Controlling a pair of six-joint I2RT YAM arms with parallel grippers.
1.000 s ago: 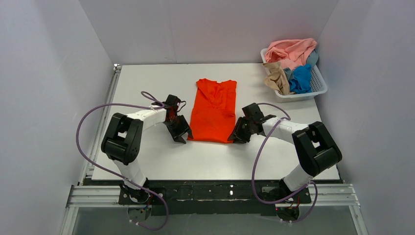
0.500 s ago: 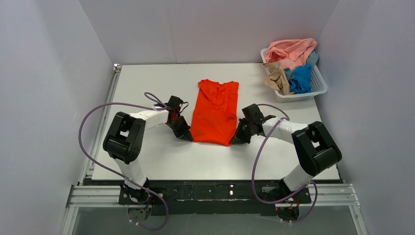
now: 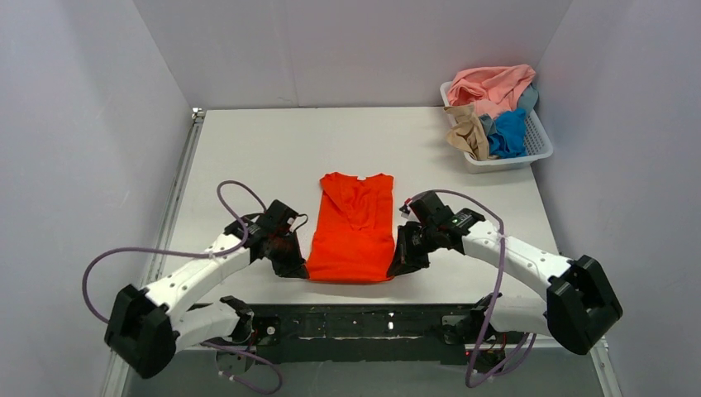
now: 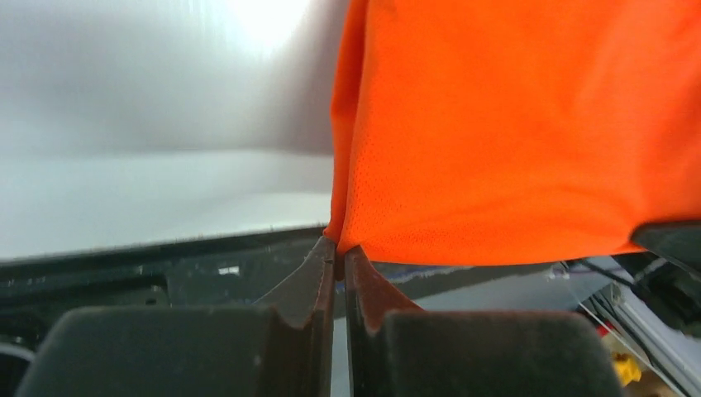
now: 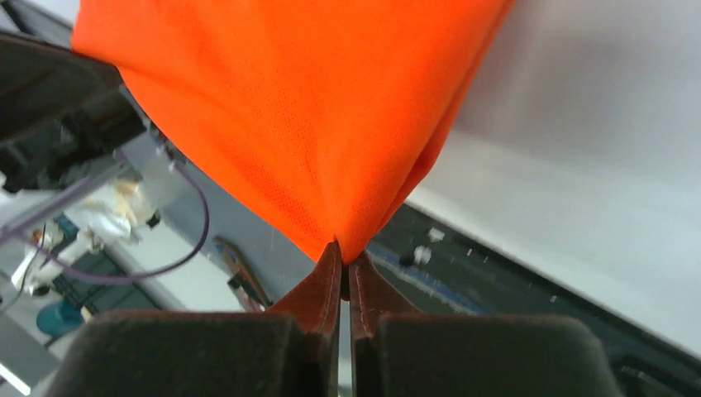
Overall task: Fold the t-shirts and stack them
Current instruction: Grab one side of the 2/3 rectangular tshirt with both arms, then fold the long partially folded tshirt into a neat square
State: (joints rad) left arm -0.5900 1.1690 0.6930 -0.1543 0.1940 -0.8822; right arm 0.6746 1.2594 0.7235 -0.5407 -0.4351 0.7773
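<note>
Soft, even light from above fills the overhead view. The white table (image 3: 248,149) is bright without hot spots, the walls shade to a dull grey-lilac, and only faint, short shadows lie under the left arm (image 3: 198,277) and right arm (image 3: 521,256). The orange-red t-shirt (image 3: 351,236) is saturated almost flat, its creases faint. In the left wrist view a blown-out white glare sits at the far top and the background is smeared. The left gripper (image 4: 340,256) is dark and soft, yet the cloth's weave is crisp. The right wrist view is alike: sharp weave, dim right gripper (image 5: 340,260), blurred clutter at left.
</note>
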